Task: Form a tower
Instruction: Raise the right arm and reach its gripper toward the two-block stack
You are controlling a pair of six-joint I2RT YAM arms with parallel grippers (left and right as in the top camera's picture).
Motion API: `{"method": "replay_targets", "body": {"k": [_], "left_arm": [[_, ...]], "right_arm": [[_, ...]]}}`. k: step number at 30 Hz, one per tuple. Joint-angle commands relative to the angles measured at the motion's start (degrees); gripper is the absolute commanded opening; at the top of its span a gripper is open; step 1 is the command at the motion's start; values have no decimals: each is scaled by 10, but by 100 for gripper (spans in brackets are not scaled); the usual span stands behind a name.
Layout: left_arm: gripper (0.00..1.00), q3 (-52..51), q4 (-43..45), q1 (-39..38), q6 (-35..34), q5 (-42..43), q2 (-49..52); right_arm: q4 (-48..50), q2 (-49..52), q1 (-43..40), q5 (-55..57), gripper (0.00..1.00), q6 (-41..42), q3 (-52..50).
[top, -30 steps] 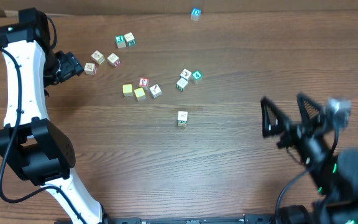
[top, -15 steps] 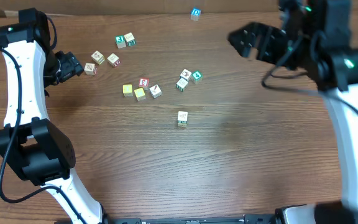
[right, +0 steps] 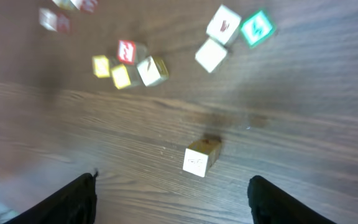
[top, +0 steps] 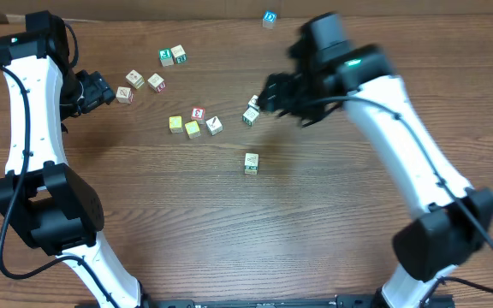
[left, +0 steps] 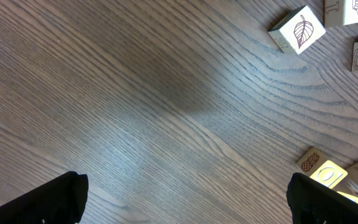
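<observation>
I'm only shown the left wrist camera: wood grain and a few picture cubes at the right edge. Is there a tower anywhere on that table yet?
Observer: Maybe a start. In the overhead view one piece, the tower, stands apart below the loose cubes and looks taller than they do. It is too small to count its cubes.
Operator: Where is the other arm?
Observer: The right gripper is out over the middle, by a cluster of three cubes, its jaws open and empty.
Operator: Any cubes far from the rest?
Observer: One blue-lettered cube sits alone at the top of the overhead picture.
</observation>
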Motion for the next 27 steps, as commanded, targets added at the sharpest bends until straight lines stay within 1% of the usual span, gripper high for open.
{"method": "replay_targets", "body": {"k": [1,5,10,17,27], "left_arm": [[100,7,1,-1,3,2,-9],[99,7,1,-1,3,2,-9],[99,7,1,-1,3,2,-9],[100,7,1,-1,3,2,-9],[100,7,1,-1,3,2,-9]], "right_arm": [[0,26,43,116,78,54,16],[3,70,87,134,82,74,16],[3,120,112,174,83,108,16],[5,167,115,174,83,115,15],[48,173,116,157,82,120,-46]]}}
